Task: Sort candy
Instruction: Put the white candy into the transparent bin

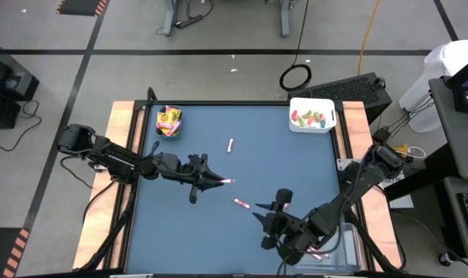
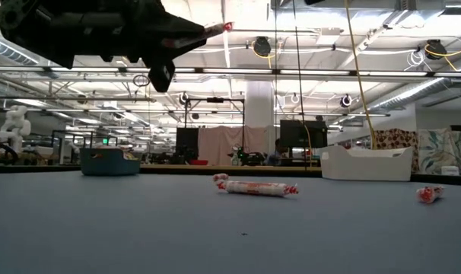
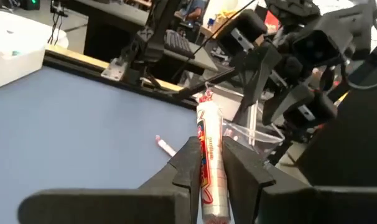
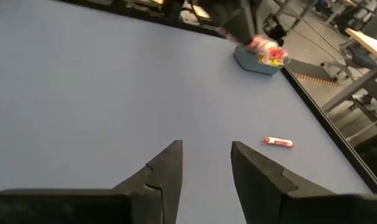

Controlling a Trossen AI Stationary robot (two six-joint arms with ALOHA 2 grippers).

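Nearest the low camera lies a pink-white stick candy (image 2: 258,188) on the blue table (image 1: 218,224), a thin roll with twisted ends and red-pink print. Seen from above, this loose stick (image 1: 241,204) sits just beside the right gripper (image 1: 276,207), on the side facing the left gripper. A second loose stick (image 1: 230,144) lies well apart from it, roughly between the teal bin and the white bin.

Held above the table is a third stick (image 3: 210,158), white with red lettering and a crimped red tip, showing in the overhead view as a pale pink sliver (image 1: 228,181) at the left gripper's tip. One more small red-and-white piece (image 2: 429,193) shows in the low view, in front of the white bin.

Over at the far corners stand the containers. Yellow packets with red-pink print fill the teal bin (image 1: 169,131). Small green and red wrapped pieces lie inside the white bin (image 1: 312,126). A clear bin (image 1: 350,243) stands at the near edge beside the right arm; pink-white stick candies can be seen inside it.

As for the left gripper (image 1: 222,181), it is clamped on the held stick, with the fingers (image 3: 188,165) pressing either side of it, raised off the table and well away from the white bin. The right gripper has its fingers (image 4: 167,165) parted with nothing between them, hovering over bare table nearer the clear bin.
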